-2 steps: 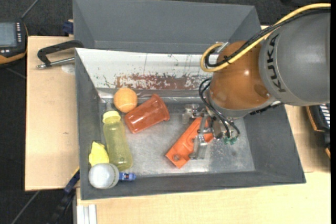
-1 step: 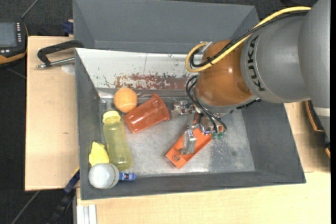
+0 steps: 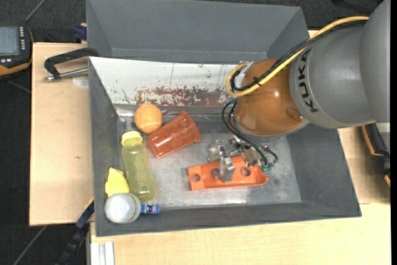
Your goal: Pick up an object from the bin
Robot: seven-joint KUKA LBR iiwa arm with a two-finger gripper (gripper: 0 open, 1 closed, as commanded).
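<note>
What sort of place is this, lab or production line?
Probably a robotics lab grasping cell: a KUKA arm reaches into a grey metal bin of mismatched odds, like an orange cup and a yellow bottle.

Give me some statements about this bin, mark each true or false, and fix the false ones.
1. The tool is over the flat orange plate. True.
2. The orange cup stands upright. False: it lies on its side.
3. An orange ball lies beside the cup. True.
4. The yellow bottle lies on the right of the bin. False: it lies along the left side.
</note>
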